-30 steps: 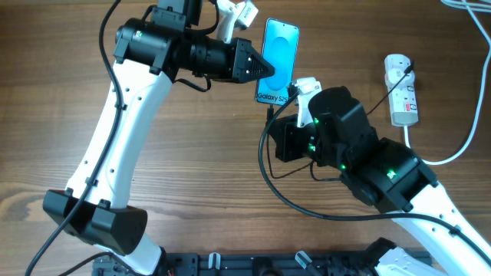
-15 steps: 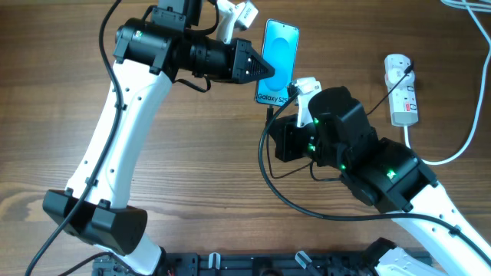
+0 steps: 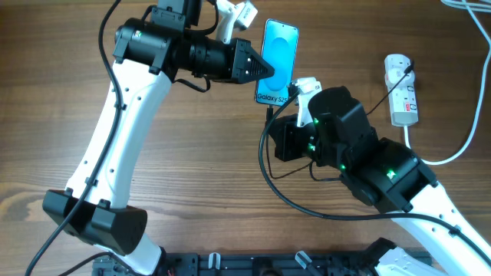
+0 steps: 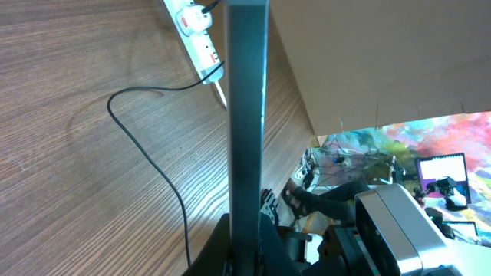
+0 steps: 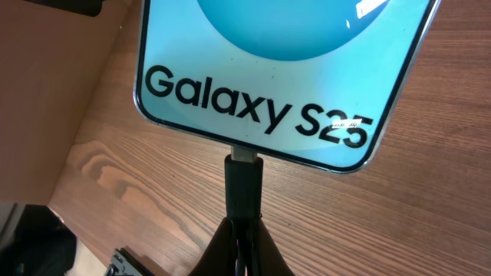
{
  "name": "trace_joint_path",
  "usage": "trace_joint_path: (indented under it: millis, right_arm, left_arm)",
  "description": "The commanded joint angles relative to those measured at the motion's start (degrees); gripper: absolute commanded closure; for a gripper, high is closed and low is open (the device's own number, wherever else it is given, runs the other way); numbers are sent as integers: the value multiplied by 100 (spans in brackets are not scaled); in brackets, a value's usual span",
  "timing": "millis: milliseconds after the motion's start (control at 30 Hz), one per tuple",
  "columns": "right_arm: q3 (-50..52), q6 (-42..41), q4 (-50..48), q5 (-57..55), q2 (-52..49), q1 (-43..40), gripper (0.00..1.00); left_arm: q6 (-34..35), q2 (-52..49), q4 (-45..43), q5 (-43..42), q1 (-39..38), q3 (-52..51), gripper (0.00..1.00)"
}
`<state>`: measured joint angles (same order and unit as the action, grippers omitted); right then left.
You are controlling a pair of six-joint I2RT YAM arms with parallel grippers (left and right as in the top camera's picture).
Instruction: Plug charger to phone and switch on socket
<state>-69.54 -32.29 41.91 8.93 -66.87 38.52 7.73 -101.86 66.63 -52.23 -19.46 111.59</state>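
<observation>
Left end effector [image 3: 263, 70] clamps turquoise-screened smartphone [image 3: 278, 54] steady; right end effector [image 5: 244, 241] pinches small black charger plug [image 5: 243, 180] at its bottom port.

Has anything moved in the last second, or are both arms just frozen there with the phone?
Nothing has visibly changed. The left gripper still holds the phone, and the right gripper still holds the charger by its plug at the phone's bottom edge. The socket lies where it was.
</observation>
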Motion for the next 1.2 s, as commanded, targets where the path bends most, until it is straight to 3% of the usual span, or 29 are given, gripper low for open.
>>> trace_joint_path:
  millis: [0,833,933,1000,1033,1067,1167]
  right_arm:
    - [-144,-81,-98,-149,-42,-15,96]
    - [-581,173,-170,-599,-44,-26,95]
    - [-581,203,-166,-597,-44,-26,80]
    - [-581,219,-107,-586,-42,-24,75]
    - [-581,219,-50,-531,-42,-24,67]
    - [-581,219,66,-413,-42,-24,53]
    - [-581,210,509,-378,-42,-24,41]
  left_arm:
    - [-297,138,33,-125,-57,22,96]
    - [-282,138,133,59,-177,22,96]
    - [-280,138,133,63,-175,22,96]
    - [-280,138,129,68,-168,22,96]
    - [-278,136,129,92,-151,22,96]
    - [-271,136,129,203,-122,22,96]
    - [214,136,133,1261,-59,22,96]
